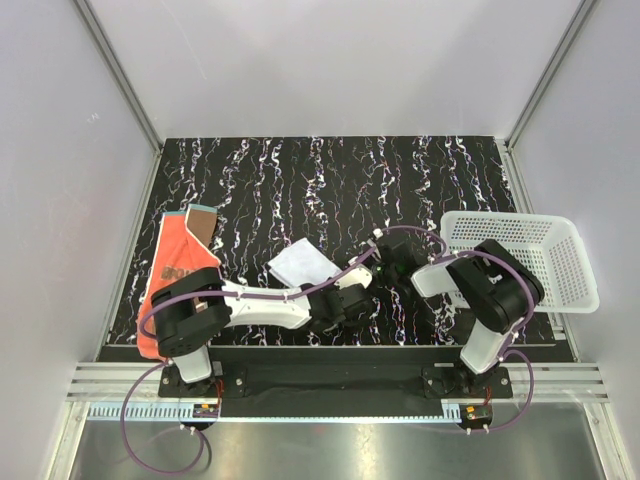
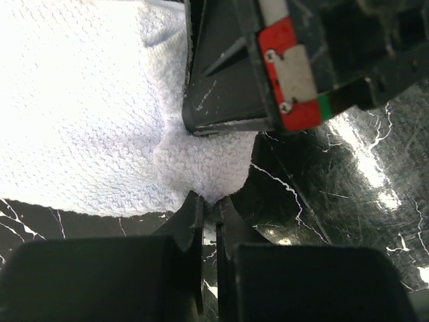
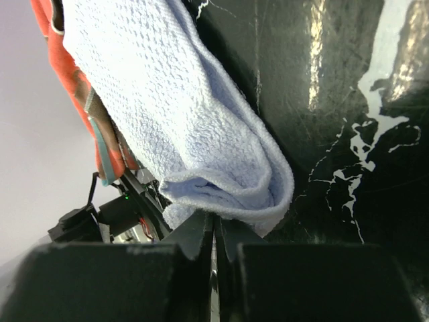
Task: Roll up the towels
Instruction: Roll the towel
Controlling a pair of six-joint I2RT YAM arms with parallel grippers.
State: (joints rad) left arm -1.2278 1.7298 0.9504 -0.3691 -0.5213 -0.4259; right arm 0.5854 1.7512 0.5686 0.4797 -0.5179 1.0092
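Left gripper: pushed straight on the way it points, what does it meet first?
The white towel: the left gripper pinches its bunched edge. Right behind that sits the right gripper, its black body seemingly very close, though depth is unclear.

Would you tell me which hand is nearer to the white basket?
Right. The right hand pinches the white towel left of the basket; the left hand pinches it slightly farther left.
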